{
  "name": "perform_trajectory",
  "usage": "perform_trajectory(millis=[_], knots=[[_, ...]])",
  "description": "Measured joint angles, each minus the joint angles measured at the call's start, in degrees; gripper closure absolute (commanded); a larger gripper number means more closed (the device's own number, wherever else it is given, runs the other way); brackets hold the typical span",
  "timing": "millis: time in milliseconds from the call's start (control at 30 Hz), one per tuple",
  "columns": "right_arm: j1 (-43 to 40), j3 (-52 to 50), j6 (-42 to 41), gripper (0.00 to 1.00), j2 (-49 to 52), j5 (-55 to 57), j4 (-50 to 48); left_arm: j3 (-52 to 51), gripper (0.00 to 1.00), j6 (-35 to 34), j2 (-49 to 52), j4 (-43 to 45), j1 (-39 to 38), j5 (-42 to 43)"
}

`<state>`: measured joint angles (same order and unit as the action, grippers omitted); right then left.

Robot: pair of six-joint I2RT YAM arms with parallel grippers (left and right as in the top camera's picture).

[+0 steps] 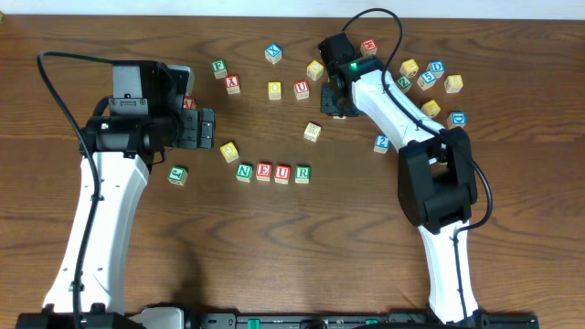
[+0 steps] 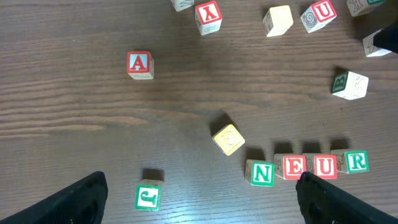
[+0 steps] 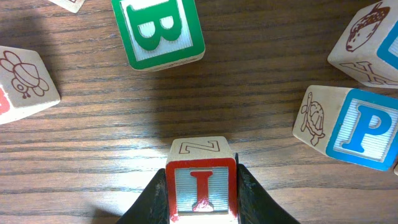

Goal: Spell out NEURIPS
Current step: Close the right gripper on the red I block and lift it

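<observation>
Four cubes stand in a row on the table: green N, red E, red U, green R. The left wrist view shows the same row, N to R, with a yellow-faced cube just up-left of it. My left gripper is open, its fingers wide apart over bare wood. At the back, my right gripper is part open around the red I cube. A blue P cube lies to its right.
A green B cube lies ahead of the right gripper. A green J cube sits between the left fingers' span, a red A cube farther off. Several loose cubes crowd the back right.
</observation>
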<state>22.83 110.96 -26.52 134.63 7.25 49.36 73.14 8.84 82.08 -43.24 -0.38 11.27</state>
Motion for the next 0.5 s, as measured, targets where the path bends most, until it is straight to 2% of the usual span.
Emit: perform_trajectory(millis=[500], knots=[[0.00,0.00,0.04,0.78,-0.24,-0.04,0.74,0.00,0.05,0.00,0.00,-0.02,0.00,-0.02]])
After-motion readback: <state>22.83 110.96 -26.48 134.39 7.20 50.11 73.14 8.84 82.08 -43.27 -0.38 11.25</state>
